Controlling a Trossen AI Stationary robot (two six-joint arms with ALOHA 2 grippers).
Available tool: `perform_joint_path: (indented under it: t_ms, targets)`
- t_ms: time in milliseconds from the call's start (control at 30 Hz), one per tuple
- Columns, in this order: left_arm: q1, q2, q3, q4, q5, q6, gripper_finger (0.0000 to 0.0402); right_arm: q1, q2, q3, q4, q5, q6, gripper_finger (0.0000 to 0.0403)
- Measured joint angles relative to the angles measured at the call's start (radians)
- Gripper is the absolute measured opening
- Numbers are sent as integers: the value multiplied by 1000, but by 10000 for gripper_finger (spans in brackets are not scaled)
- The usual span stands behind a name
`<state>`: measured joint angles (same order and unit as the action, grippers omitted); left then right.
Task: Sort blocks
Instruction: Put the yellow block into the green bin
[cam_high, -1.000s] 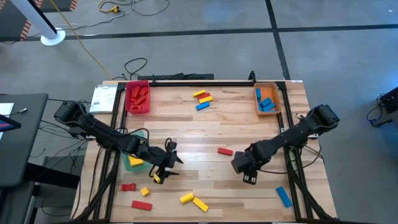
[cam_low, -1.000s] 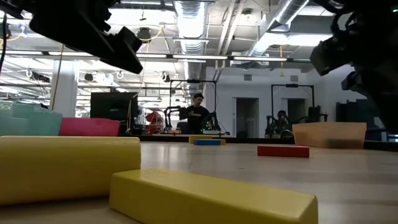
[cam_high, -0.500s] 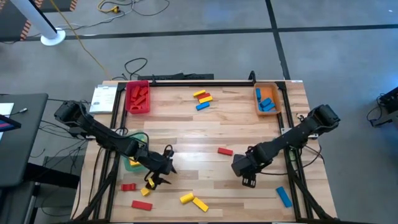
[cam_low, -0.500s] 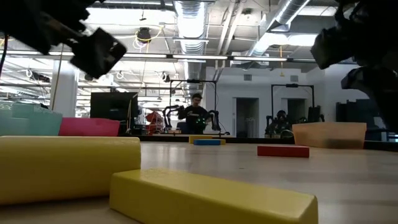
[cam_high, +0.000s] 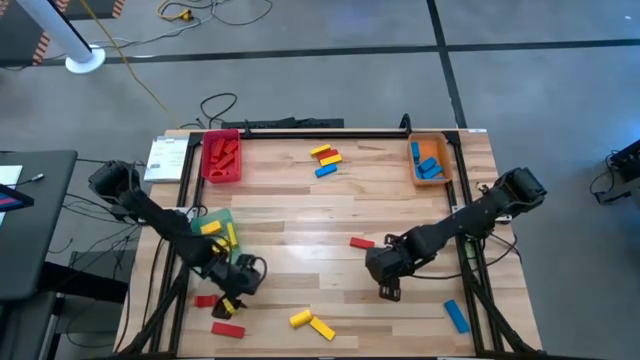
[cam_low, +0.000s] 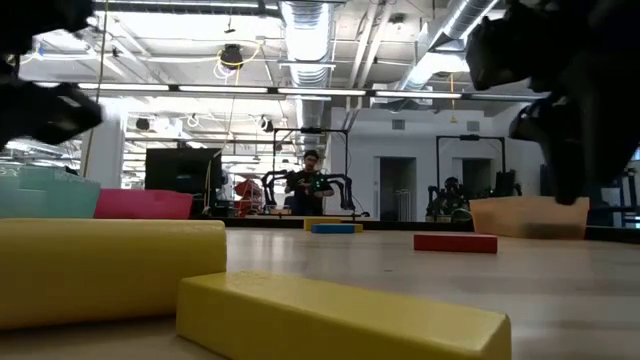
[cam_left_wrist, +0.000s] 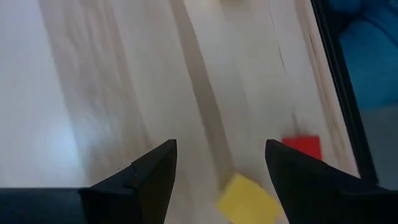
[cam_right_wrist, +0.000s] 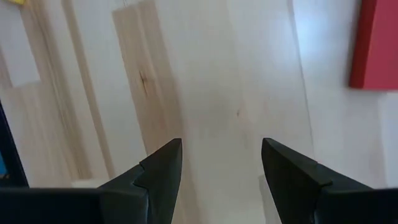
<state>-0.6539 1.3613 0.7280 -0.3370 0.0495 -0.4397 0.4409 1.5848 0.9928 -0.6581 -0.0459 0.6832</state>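
Observation:
Small red, yellow and blue blocks lie scattered on the wooden table. My left gripper (cam_high: 236, 288) (cam_left_wrist: 221, 148) hangs open over the near left part, just above a yellow block (cam_high: 231, 305) (cam_left_wrist: 247, 200), with a red block (cam_high: 205, 300) (cam_left_wrist: 303, 146) beside it. My right gripper (cam_high: 385, 288) (cam_right_wrist: 222, 148) is open over bare wood, near a red block (cam_high: 362, 243) (cam_right_wrist: 373, 43). Neither gripper touches a block. Two yellow blocks (cam_high: 311, 322) (cam_low: 100, 270) lie flat at the near edge.
A red tray (cam_high: 221, 157) with red blocks, an orange tray (cam_high: 428, 160) with blue blocks and a green tray (cam_high: 214, 228) with yellow blocks stand on the table. Four blocks (cam_high: 325, 160) lie far centre, a blue one (cam_high: 456, 316) near right, a red one (cam_high: 228, 329) near left. A person (cam_low: 312, 185) stands far behind.
My left gripper has swung from beside the green tray toward the near left corner and now hangs over the yellow and red blocks there. My right gripper has shifted a little toward the table's left and near edge.

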Motion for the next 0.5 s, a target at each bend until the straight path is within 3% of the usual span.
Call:
perform_joint_path:
  t_ms: [500]
  targets:
    - [-131, 0, 0, -103, 17, -477, 240, -45, 0, 0, 62, 47, -67, 234]
